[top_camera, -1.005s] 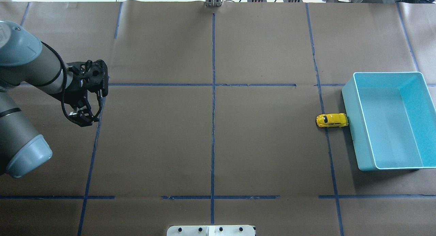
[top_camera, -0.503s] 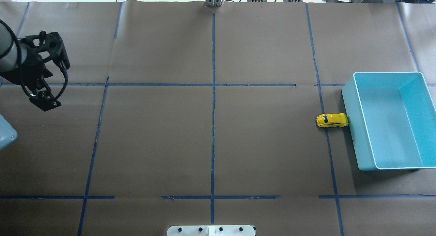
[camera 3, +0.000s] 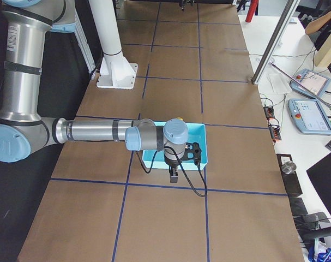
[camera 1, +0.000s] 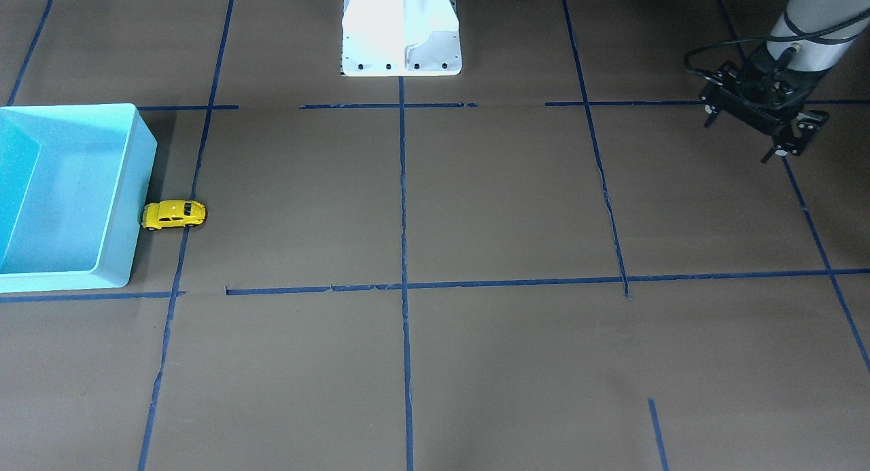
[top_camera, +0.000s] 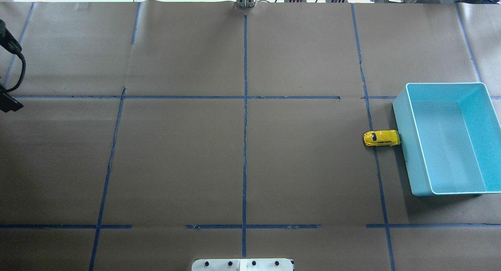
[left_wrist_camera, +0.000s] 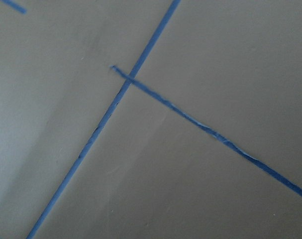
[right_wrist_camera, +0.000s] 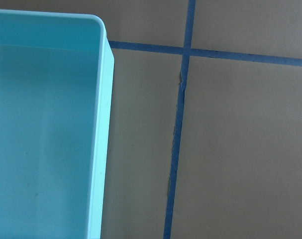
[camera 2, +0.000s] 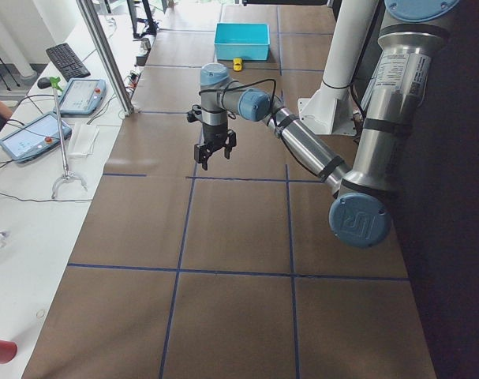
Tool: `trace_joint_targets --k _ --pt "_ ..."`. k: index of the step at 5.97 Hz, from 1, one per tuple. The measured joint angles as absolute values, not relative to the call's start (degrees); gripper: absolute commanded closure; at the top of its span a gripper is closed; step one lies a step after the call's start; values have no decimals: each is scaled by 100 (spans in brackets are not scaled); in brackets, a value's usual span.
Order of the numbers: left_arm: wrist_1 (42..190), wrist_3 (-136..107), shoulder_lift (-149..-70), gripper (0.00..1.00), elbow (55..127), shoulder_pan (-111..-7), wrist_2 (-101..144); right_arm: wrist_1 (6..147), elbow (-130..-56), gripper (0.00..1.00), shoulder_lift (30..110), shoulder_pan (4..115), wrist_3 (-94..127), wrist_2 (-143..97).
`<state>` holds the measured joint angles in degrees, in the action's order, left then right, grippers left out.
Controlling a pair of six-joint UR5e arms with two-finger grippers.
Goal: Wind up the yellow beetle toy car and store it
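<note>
Left tool (camera 1: 744, 134) hangs wide and empty over the brown-papered surface (top_camera: 176, 157), which is gridded with blue tape (top_camera: 244, 146). Its arm reaches out high. Right tool (camera 3: 174, 176) points down by the turquoise bin (top_camera: 405, 153); it is wide open. The yellow beetle toy car (top_camera: 381, 138) stands touching the bin's outer wall.

Glossy toy car (top_camera: 381, 138); matt paper (top_camera: 176, 157)

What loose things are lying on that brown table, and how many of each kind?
Toy cars: 1, the small yellow beetle-shaped toy car
Bins: 1, the open turquoise plastic bin
Total: 2
</note>
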<state>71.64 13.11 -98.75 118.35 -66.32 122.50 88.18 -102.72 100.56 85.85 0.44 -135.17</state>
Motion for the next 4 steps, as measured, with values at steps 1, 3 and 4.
trace_joint_targets --k 1,3,4 --pt "7186 1309 -9843 0 11446 -7054 12584 8824 -10354 0 10085 8590 38 -13719" --pt "7220 1321 -9757 0 10840 -7718 12940 8857 -10938 0 10203 8577 35 -14200" --pt "7362 1325 -9556 0 10713 -7910 12976 8852 -11323 0 10201 8457 35 -14299"
